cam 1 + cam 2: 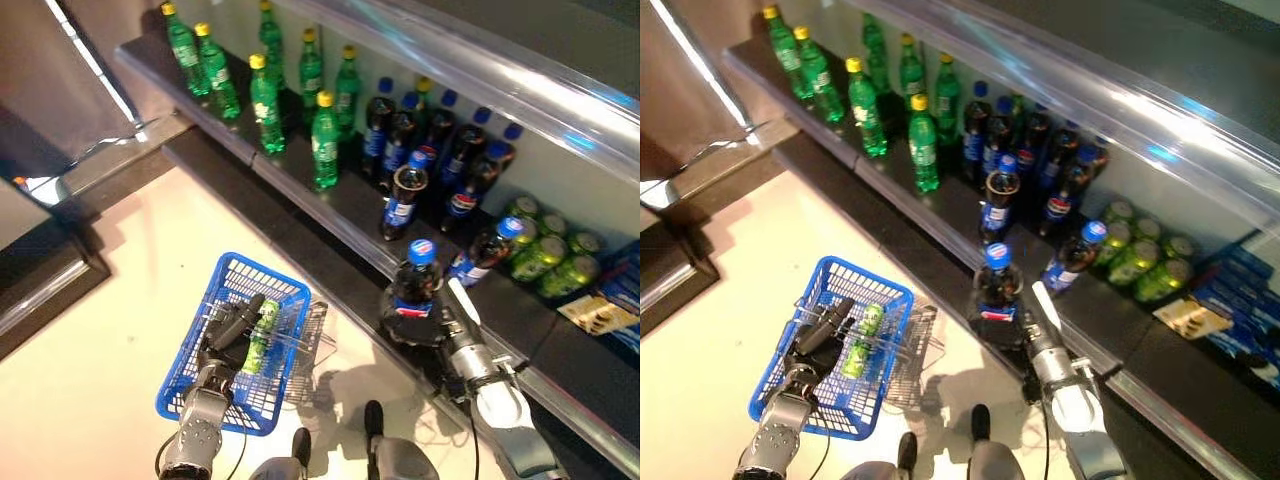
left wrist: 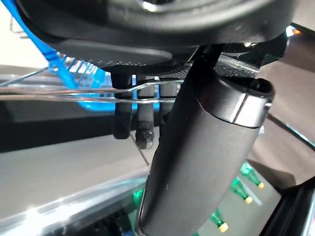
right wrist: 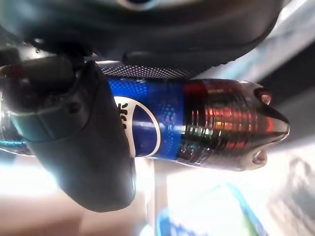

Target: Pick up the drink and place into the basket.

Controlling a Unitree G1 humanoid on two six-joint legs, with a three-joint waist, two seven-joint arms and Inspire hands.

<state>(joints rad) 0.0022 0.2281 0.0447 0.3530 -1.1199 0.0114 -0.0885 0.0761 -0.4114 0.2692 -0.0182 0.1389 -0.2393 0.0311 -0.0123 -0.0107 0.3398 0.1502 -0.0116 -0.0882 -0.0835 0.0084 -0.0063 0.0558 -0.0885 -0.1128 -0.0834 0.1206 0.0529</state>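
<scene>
My right hand (image 1: 440, 325) sits at the lower right of the frame, its fingers (image 3: 88, 142) and thumb wrapped round one cola bottle (image 1: 412, 290) with a blue cap; I hold it upright just in front of the shelf (image 1: 340, 205), clear of the shelf's edge. My left hand (image 1: 228, 330) is at the lower left, fingers curled over the wire handle (image 2: 74, 91) of the blue basket (image 1: 262, 275), which hangs above the pale floor (image 1: 100, 350). Two green cans lie inside that basket, beside my fingers. Along the shelf, running from the upper left toward the right, I count seven green bottles (image 1: 265, 105) with yellow caps standing upright. Next to them, in the upper middle, stands a cluster of dark cola bottles (image 1: 440, 140) with blue caps; they overlap too much for a sure count, though I make out about seven, plus one cola bottle with its cap (image 1: 403, 200) on standing in front of the group and one (image 1: 485, 250) standing upright just to the right of my held bottle. Further right lie green cans (image 1: 545, 250), about five of them, packed close together.
</scene>
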